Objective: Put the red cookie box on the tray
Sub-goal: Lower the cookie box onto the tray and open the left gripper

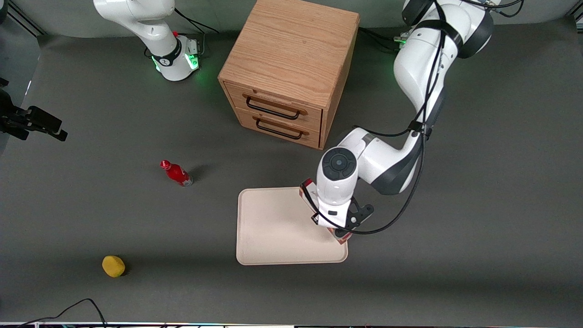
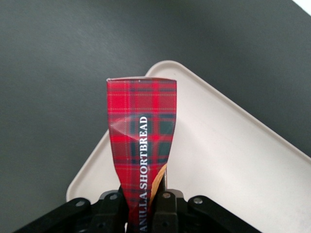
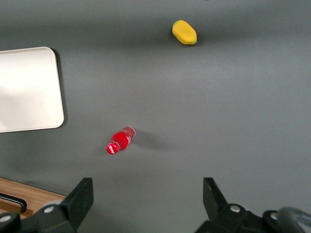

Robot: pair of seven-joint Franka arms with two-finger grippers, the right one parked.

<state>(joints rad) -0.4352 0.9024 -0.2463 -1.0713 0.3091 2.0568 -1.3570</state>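
Red cookie box (image 2: 142,145) lettered "VANILLA SHORTBREAD", in hand (image 2: 146,201) above tray (image 2: 233,160).

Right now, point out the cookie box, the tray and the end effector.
red cookie box (image 2: 142,141): left wrist view, plaid side face.
tray (image 1: 268,228): front view, bare floor.
end effector (image 2: 144,206): left wrist view, between fingertips, clamping the box.

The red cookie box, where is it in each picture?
Front view: red cookie box peeks out under the working arm, over the tray's edge.
Left wrist view: the claw pinches the box above the tray.
Right wrist view: not there.
Shared landmark: the tray.
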